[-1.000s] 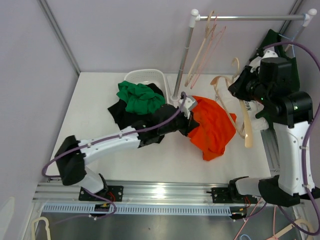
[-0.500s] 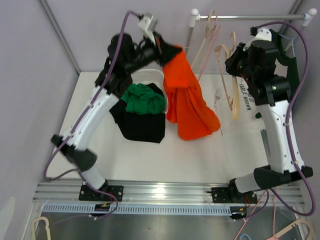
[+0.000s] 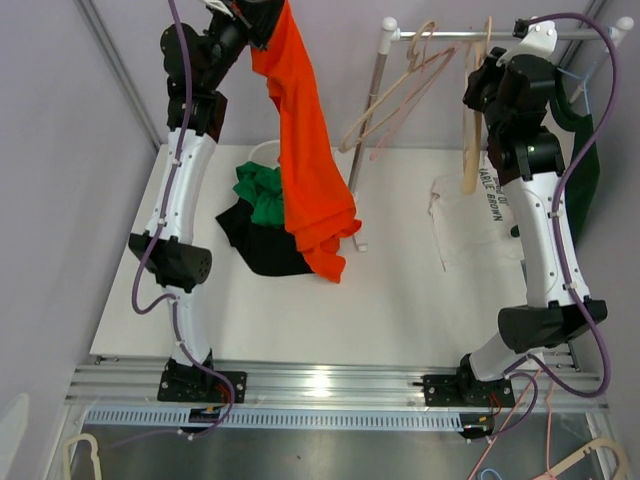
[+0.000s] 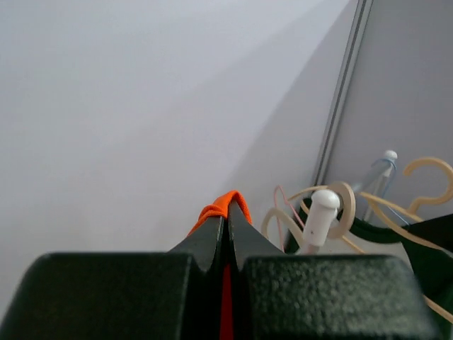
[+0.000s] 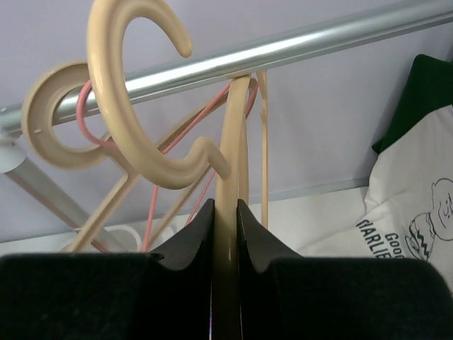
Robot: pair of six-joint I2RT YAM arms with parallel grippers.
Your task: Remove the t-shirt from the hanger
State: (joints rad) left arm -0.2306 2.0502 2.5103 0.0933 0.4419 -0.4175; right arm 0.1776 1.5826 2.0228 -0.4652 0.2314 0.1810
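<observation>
Two grippers, both closed on an item.

1. Left gripper (image 4: 226,221): jaws pressed together on a fold of the orange t-shirt (image 3: 305,150), with a small loop of fabric showing above the fingertips. The arm is raised high at the back left. The shirt hangs free in a long drape from the grip, off any hanger, and its lower hem is bunched just above the table (image 3: 400,300).

2. Right gripper (image 5: 226,209): jaws clamped on the neck of the cream hanger (image 5: 163,177), which carries no garment. The hook curls up in front of the rail (image 5: 297,46); whether it actually rests on the rail cannot be told from these views.

3. Spare hangers (image 3: 395,100), cream and pink: on the rail, left of the held one.

4. White printed t-shirt (image 3: 480,220): flat on the table below the right arm.

5. Green garment (image 3: 258,190) on top of a black garment (image 3: 260,250): heaped at the table's left, partly behind the orange drape.

6. White basket (image 3: 258,152): behind the heap, mostly hidden.

7. Dark green garment (image 3: 583,150): hanging at the far right.
</observation>
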